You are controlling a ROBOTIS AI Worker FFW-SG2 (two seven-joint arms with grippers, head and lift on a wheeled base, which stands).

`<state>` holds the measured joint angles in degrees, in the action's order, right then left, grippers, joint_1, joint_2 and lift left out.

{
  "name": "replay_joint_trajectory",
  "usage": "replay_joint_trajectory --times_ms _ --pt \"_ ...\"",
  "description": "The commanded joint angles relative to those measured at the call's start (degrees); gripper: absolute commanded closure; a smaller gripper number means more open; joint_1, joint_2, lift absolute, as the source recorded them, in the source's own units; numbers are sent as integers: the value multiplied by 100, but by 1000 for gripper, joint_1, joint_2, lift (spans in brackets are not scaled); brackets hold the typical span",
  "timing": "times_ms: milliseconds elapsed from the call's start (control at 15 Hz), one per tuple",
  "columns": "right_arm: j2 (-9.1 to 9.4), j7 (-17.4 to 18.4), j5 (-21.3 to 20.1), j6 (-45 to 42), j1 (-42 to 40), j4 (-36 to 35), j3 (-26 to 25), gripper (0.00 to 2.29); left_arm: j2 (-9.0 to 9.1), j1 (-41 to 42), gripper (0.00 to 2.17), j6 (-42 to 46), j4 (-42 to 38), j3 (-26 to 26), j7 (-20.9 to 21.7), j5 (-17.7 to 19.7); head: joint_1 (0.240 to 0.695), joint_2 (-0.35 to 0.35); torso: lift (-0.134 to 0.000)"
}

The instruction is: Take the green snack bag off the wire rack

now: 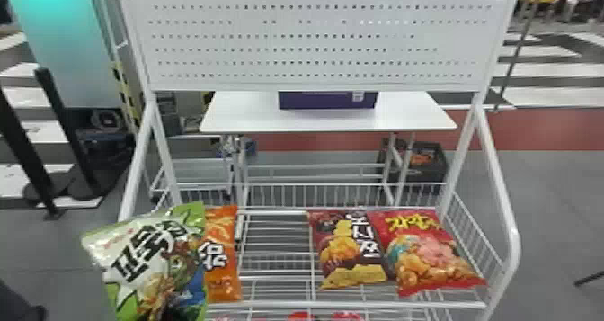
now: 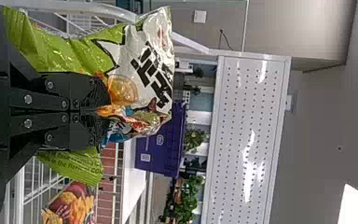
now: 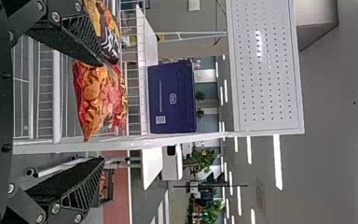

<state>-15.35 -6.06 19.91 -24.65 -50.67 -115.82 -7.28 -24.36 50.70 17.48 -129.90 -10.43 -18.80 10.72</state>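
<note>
Green snack bag (image 1: 157,261), tilted, in the head view's lower left, with lower end cut off by the view's edge; cannot tell whether clear of the wire rack (image 1: 314,305) beneath or just touching. White and green film, glossy and creased, with bold dark lettering and a food picture.

Pinched across the body by the left hand (image 2: 103,112), with both black fingers closed on gathered film and loose folds to either side. Probably very light, soft and puffed with air, slick on the outside, brittle inside. Best held there, on bunched film well in from the edges; no need for a harder squeeze, at risk of crushed snacks or a burst seam. With a looser pinch, likely to slide or swivel. Next, by the look of things, lift a little and draw away level, clear of the front rail.

Just beside and partly behind, an orange bag (image 1: 222,257), easy to drag along by accident. Farther right on the rack, side by side, a brown bag (image 1: 350,248) and a red bag (image 1: 427,252). Near those two, the right hand (image 3: 106,113), spread wide and holding nothing. Beyond the rack, a white tabletop (image 1: 242,113) with a purple box (image 1: 328,100).
</note>
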Motion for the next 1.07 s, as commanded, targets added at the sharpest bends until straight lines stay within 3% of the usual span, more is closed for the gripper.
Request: replay_joint_trajectory --times_ms 0,1000 --pt "-3 0 4 0 4 7 7 174 -8 168 1399 207 26 94 -1 0 499 0 0" --pt "-38 0 13 -18 -84 -72 -11 174 54 63 1399 277 273 252 43 18 499 0 0"
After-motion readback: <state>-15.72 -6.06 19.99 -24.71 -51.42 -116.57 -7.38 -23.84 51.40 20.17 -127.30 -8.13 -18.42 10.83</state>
